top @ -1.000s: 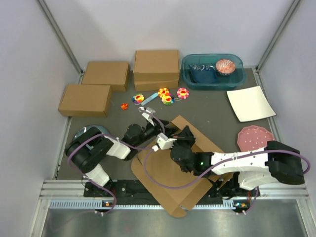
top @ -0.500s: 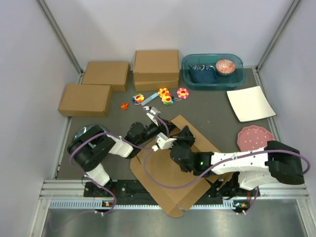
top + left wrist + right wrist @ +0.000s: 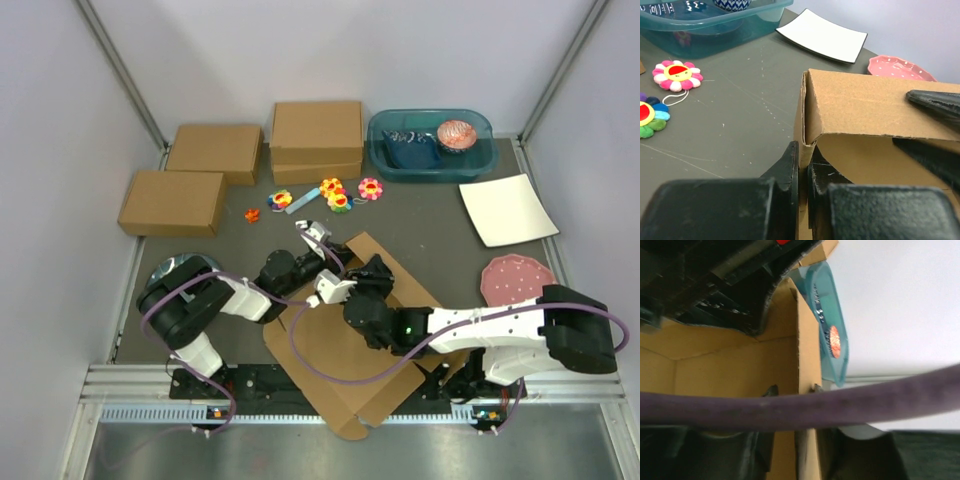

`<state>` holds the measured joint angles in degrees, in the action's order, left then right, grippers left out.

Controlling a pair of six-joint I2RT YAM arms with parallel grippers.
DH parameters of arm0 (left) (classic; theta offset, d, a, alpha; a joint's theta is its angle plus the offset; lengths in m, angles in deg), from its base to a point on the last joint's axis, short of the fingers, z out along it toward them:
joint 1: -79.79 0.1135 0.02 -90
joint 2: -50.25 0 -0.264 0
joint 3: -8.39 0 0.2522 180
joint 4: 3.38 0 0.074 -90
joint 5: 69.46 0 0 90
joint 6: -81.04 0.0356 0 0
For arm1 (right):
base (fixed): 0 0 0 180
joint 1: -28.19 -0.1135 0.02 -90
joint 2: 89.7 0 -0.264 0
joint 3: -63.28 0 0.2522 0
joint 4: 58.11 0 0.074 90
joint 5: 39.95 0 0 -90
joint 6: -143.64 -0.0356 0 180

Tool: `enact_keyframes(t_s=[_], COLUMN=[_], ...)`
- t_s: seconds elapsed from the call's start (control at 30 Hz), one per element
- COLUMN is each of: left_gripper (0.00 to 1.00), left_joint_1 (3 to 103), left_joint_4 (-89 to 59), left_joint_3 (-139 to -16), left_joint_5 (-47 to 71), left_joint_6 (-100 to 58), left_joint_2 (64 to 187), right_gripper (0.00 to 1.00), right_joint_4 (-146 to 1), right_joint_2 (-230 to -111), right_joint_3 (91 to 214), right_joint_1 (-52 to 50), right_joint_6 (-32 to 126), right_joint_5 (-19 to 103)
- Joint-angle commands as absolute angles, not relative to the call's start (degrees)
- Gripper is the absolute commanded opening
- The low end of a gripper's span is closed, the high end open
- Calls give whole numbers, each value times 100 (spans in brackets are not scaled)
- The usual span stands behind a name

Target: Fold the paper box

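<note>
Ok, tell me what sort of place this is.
Probably a robot test cell: white panels on aluminium posts wall in the grey table, left arm and right arm are bolted to its rail, and props like cardboard boxes and toy flowers lie about.

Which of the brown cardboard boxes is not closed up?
The paper box in front, spread open with one wall raised. The closed boxes at the back are fully formed.

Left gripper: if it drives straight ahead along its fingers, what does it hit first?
The paper box itself: the left gripper is shut on its raised wall, with the folded flap right ahead of it. Beyond that, probably bare table toward the white square plate; depth is unclear.
</note>
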<state>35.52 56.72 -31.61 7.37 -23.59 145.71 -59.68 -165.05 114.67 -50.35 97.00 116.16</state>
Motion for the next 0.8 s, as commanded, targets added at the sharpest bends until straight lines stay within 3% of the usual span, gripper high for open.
enact_keyframes(t_s=[0.0, 0.07, 0.2, 0.23, 0.57, 0.77], left_gripper=[0, 0, 0, 0, 0, 0], left_joint_1=[3426, 3417, 3426, 3426, 3356, 3163], left_joint_4=[5827, 5792, 5581, 5554, 4975, 3807], left_joint_3=[-3235, -3183, -3165, -3156, -3182, -3165], left_joint_5=[1095, 1209, 1385, 1420, 1965, 3544], left_joint_6=[-2364, -2373, -2372, -2364, -2144, -2082], left_joint_2=[14280, 14210, 14113, 14087, 13709, 13182], right_gripper=[45, 62, 85, 99, 99, 99], right_joint_4=[-6387, -6597, -7160, -7343, -7960, -7231], right_joint_2=[-16274, -15985, -15441, -15343, -14104, -13103], right_joint_3=[11632, 11738, 12080, 12142, 12406, 12248], right_joint_1=[-5223, -5249, -5372, -5424, -5812, -5707], right_joint_6=[9029, 8968, 8880, 8845, 8338, 6978], right_joint_5=[10779, 10779, 10692, 10648, 10455, 10375])
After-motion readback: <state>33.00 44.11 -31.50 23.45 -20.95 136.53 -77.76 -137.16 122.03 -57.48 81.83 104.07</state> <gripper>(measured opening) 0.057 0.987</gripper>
